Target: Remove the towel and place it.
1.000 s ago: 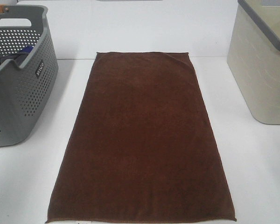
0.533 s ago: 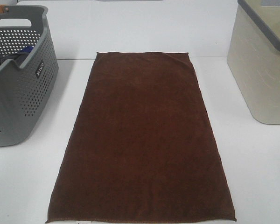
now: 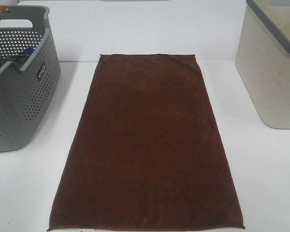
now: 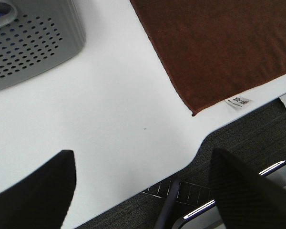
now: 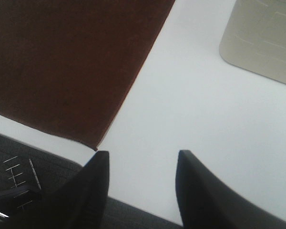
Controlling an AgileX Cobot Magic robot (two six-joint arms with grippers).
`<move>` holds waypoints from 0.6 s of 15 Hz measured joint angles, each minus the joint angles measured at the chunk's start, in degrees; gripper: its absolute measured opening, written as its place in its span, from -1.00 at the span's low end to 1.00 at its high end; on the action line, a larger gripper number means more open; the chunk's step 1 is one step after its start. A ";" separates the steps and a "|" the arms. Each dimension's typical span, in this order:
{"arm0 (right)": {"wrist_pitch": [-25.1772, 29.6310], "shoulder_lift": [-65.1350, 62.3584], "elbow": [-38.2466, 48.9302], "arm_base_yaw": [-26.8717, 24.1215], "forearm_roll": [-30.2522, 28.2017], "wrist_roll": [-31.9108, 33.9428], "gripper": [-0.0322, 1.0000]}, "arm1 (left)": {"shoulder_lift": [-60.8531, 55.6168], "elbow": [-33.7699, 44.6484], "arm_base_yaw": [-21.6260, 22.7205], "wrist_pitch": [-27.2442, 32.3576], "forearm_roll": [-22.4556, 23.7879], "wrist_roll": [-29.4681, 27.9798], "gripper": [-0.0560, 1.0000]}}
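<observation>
A dark brown towel (image 3: 147, 145) lies spread flat on the white table (image 3: 261, 183), from the back edge to the front edge. Its front left corner with a small white tag shows in the left wrist view (image 4: 214, 52); its front right corner shows in the right wrist view (image 5: 66, 67). Neither arm shows in the exterior view. My left gripper (image 4: 143, 191) is open and empty over the table's front left edge, apart from the towel. My right gripper (image 5: 140, 188) is open and empty at the front right edge, just beside the towel's corner.
A grey perforated laundry basket (image 3: 19, 82) holding dark cloth stands at the back left, also seen in the left wrist view (image 4: 31, 40). A beige bin with a grey rim (image 3: 273, 67) stands at the back right, also in the right wrist view (image 5: 262, 38). Dark floor lies below the table's front edge.
</observation>
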 joint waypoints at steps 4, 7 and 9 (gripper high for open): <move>0.00 -1.26 0.23 0.00 0.11 -0.57 -0.10 | 0.00 0.00 0.00 -0.11 -0.11 0.63 0.50; 0.00 -1.26 0.23 0.00 0.11 -0.57 -0.10 | 0.00 0.00 0.00 -0.11 -0.11 0.63 0.50; 0.00 -1.26 0.23 0.00 0.11 -0.57 -0.10 | 0.00 0.00 0.00 -0.11 -0.11 0.63 0.50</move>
